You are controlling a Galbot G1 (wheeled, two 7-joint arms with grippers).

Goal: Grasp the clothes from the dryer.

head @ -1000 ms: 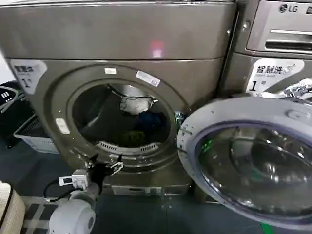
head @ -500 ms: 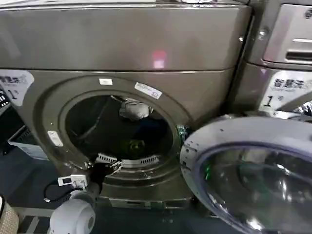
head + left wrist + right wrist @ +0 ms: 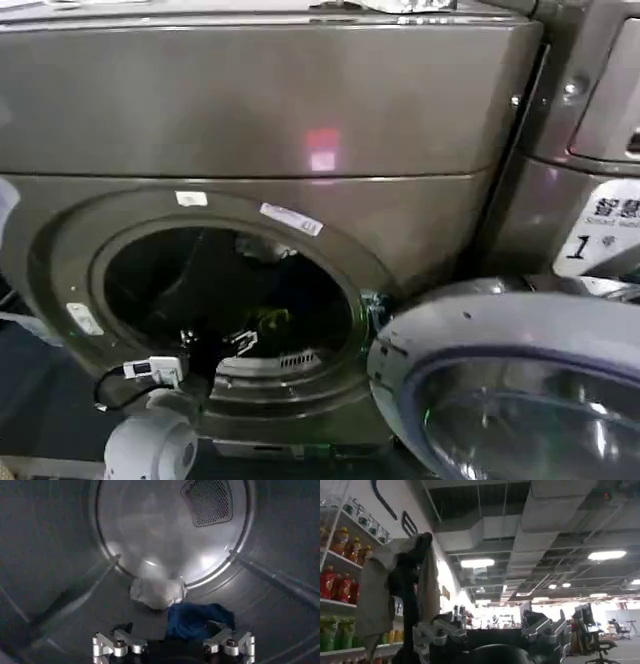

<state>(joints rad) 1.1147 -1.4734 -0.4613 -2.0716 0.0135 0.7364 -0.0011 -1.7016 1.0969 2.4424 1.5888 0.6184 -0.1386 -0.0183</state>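
Observation:
The dryer (image 3: 300, 100) stands with its round door (image 3: 520, 350) swung open to the right. My left gripper (image 3: 215, 342) is at the porthole's lower rim, reaching into the drum. In the left wrist view the left gripper (image 3: 170, 630) is open, with nothing between its fingers (image 3: 117, 642). Of the clothes, a dark blue piece (image 3: 197, 620) lies on the drum floor just ahead of it, and a pale grey-white piece (image 3: 157, 592) lies beyond, against the back wall. A yellow-green piece (image 3: 270, 320) shows low in the drum. My right gripper (image 3: 492, 625) is open and points up towards the ceiling.
A second grey machine (image 3: 600, 130) with a white "1" label stands right of the dryer. The open door fills the lower right of the head view. Drum ribs (image 3: 270, 577) run along the drum's sides. Shelves of bottles (image 3: 335, 585) and a draped stand (image 3: 405, 590) are near my right gripper.
The head view has closed in on the dryer. My left gripper has gone from below the porthole's rim to over the rim and into the opening.

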